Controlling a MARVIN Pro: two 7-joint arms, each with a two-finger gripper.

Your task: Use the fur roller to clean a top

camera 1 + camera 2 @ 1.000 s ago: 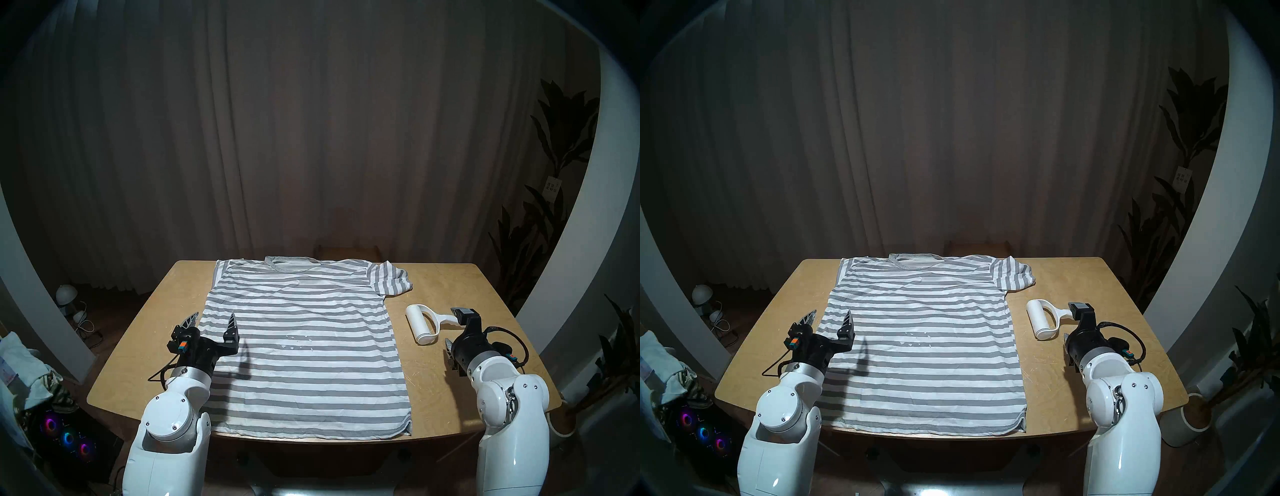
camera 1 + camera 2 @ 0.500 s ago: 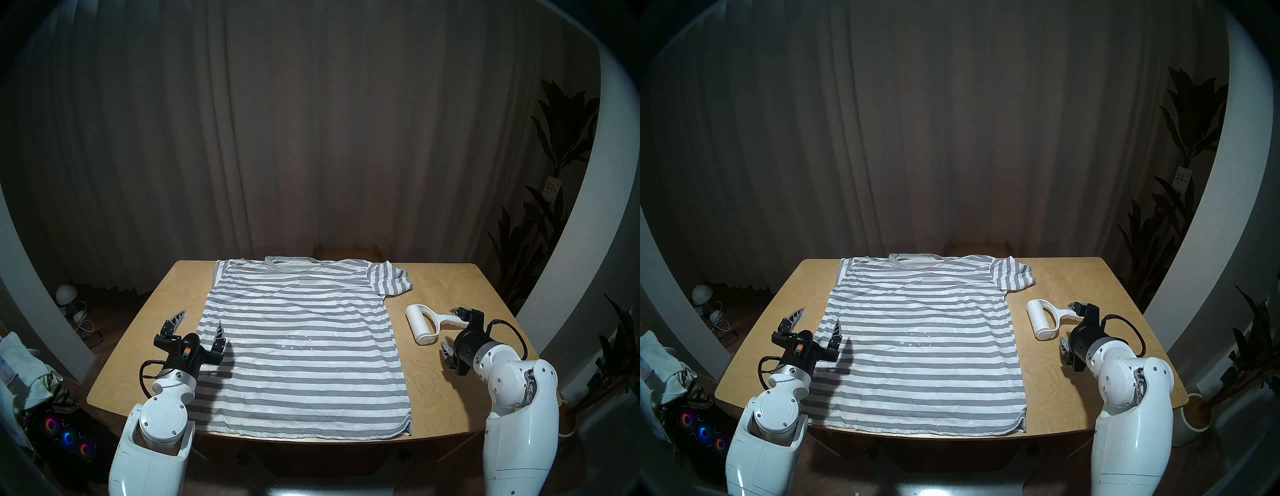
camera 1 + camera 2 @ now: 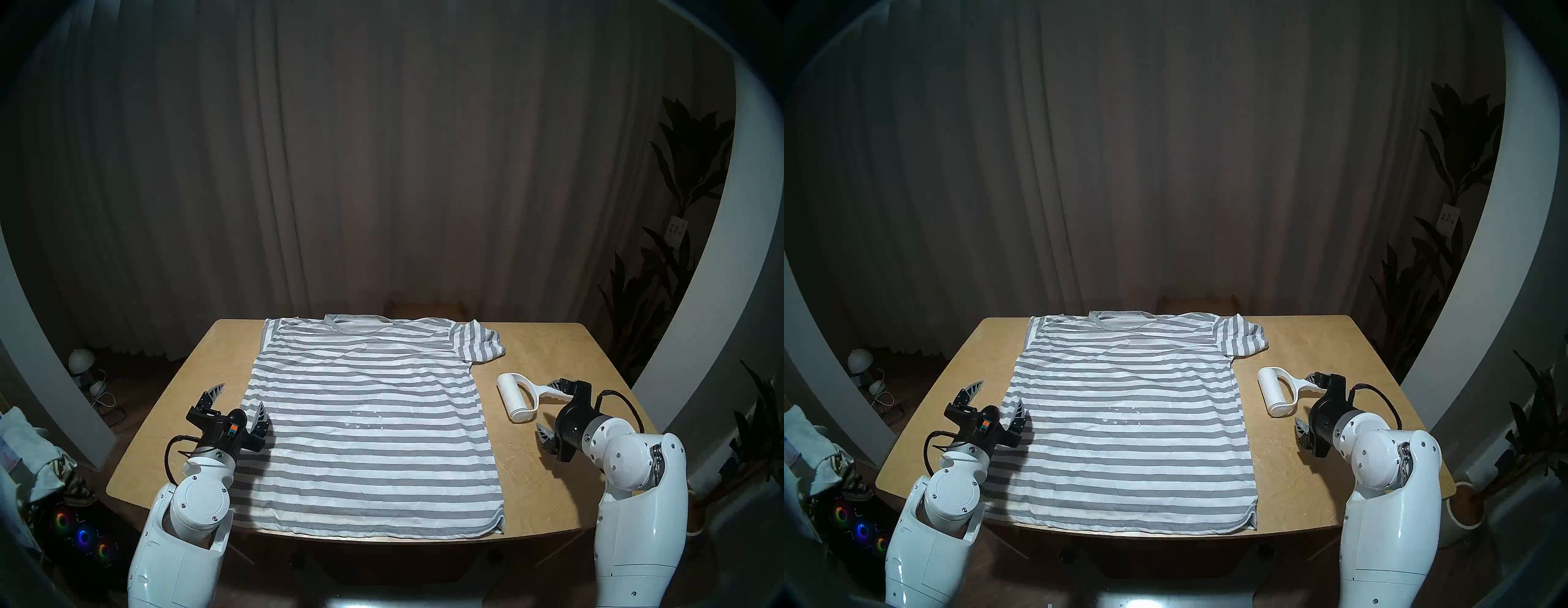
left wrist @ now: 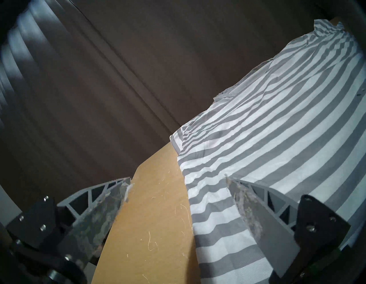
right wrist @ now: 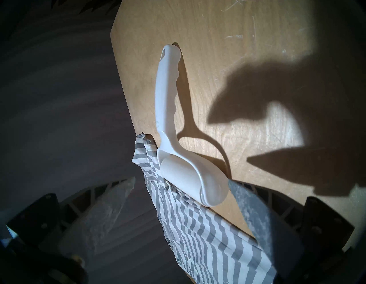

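**Q:** Where is the fur roller (image 3: 521, 398) compared with the right gripper (image 3: 553, 408)?

**A:** The roller lies flat on the wooden table (image 3: 564, 479), on the right side, just beside the top's (image 3: 369, 416) right edge and near its right sleeve. Its handle points right, toward the right gripper. That gripper's jaws are spread wide and hold nothing. One finger sits at the far side of the handle's end; whether it touches the handle cannot be told. The other finger is on the near side, apart from the roller. In the right wrist view the roller (image 5: 178, 138) fills the middle, drum nearest the fingers (image 5: 263, 216) and handle reaching away.

**Q:** What does the roller look like?

**A:** All white plastic. A short cylinder sits in a curved frame, which narrows into a handle with wavy finger ridges along one side.

**Q:** And the top?

**A:** A short-sleeved T-shirt with horizontal grey and white stripes, spread flat across the middle of the table. The grey collar is at the far edge, the grey hem at the near edge. A few small white specks (image 3: 360, 418) lie on its middle.

**Q:** What about the left gripper (image 3: 237, 403)?

**A:** Also wide open and empty. It straddles the top's left edge: one finger over bare table, the other over the striped cloth. The left wrist view shows the same, with table (image 4: 150, 228) between the fingers and the top (image 4: 277, 129) to the right.
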